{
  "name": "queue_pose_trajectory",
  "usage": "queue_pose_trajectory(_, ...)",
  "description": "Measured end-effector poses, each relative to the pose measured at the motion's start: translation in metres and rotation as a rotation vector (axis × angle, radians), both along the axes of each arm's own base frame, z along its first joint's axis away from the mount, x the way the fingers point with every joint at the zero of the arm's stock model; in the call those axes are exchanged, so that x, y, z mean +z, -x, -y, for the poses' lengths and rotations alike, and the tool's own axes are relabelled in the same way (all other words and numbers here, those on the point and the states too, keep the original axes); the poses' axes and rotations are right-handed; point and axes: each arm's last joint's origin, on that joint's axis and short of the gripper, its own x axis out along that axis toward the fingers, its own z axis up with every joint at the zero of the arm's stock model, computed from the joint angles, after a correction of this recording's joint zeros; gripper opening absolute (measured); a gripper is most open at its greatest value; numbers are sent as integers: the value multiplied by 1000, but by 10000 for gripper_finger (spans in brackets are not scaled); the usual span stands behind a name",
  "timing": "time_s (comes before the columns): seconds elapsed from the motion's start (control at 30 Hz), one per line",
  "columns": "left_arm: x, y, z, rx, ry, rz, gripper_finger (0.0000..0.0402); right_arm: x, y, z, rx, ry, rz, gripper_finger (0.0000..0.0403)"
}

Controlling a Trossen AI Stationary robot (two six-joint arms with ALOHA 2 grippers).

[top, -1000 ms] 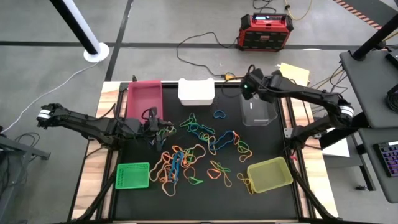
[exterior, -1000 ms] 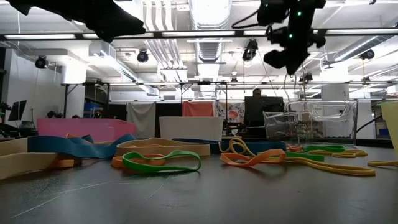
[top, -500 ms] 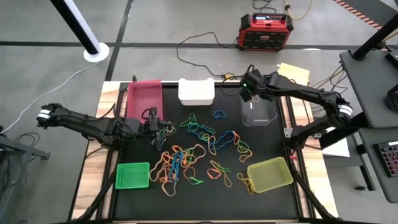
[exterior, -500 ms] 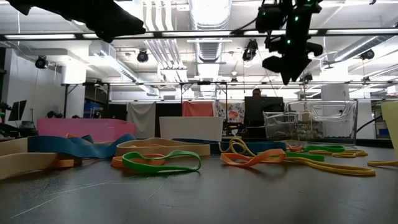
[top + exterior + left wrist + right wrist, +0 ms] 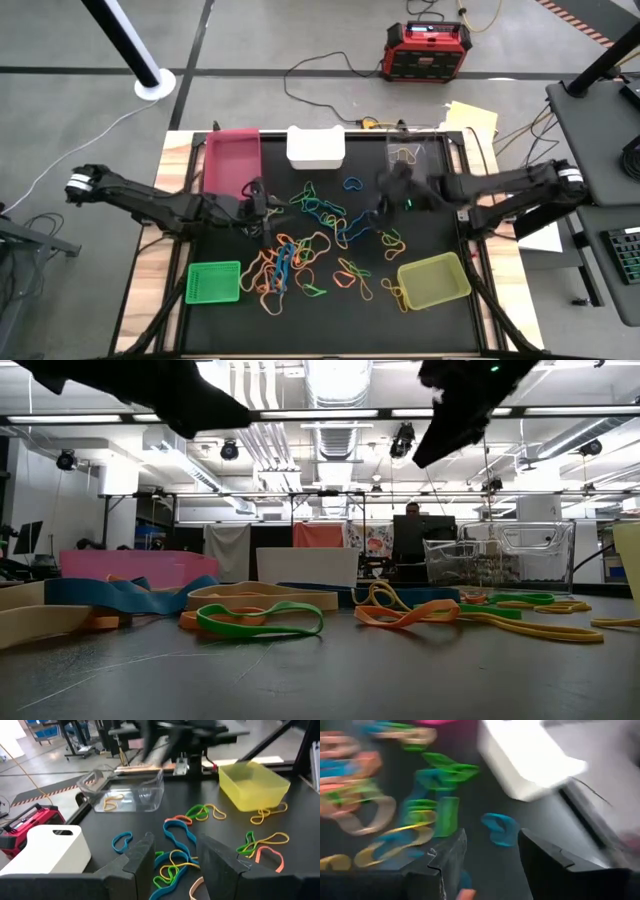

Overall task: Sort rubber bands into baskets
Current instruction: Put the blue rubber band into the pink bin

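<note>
high view: right gripper [image 5: 392, 190], fingers spread and holding nothing, hangs over the rubber bands [image 5: 300, 250] heaped on the black mat [image 5: 330, 310]; a blue band [image 5: 499, 827] lies just beyond its fingertips. left gripper [image 5: 262, 200], fingers parted and empty, sits at the heap's edge beside the magenta-pink basket [image 5: 232, 155]. one yellow band rests in the clear basket [image 5: 418, 160]. expect light, limp, tangling loops: you should pinch a single free strand at the heap's fringe.

Grey concrete floor [image 5: 280, 40], red-and-black box [image 5: 428, 50] beyond the table's far edge, white pole base [image 5: 155, 84], ceiling strip lights [image 5: 330, 412], exposed ducts, person at a monitor [image 5: 412, 540] behind.
</note>
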Motion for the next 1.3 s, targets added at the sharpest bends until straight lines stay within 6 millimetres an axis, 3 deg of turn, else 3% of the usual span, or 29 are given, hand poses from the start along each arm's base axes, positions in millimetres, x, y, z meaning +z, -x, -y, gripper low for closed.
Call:
queue_pose_trajectory(0.17, -8, -14, 2, -4, -29, -59, 129, -29, 3, -34, 145, -7, 70, 171)
queue_pose_trajectory(0.33, -15, -35, 5, -38, -148, -164, 129, -42, 6, -46, 162, -51, 132, 173)
queue_pose_trajectory(0.6, -43, -72, -19, -74, -208, -438, 129, -38, 6, -53, 190, -60, 164, 173)
queue_pose_trajectory(0.93, -82, -106, -51, -151, -206, -583, 129, -33, 10, -54, 204, -64, 182, 173)
queue_pose_trajectory(1.3, -111, -114, -68, -197, -205, -656, 129, -33, 11, -54, 204, -64, 175, 173)
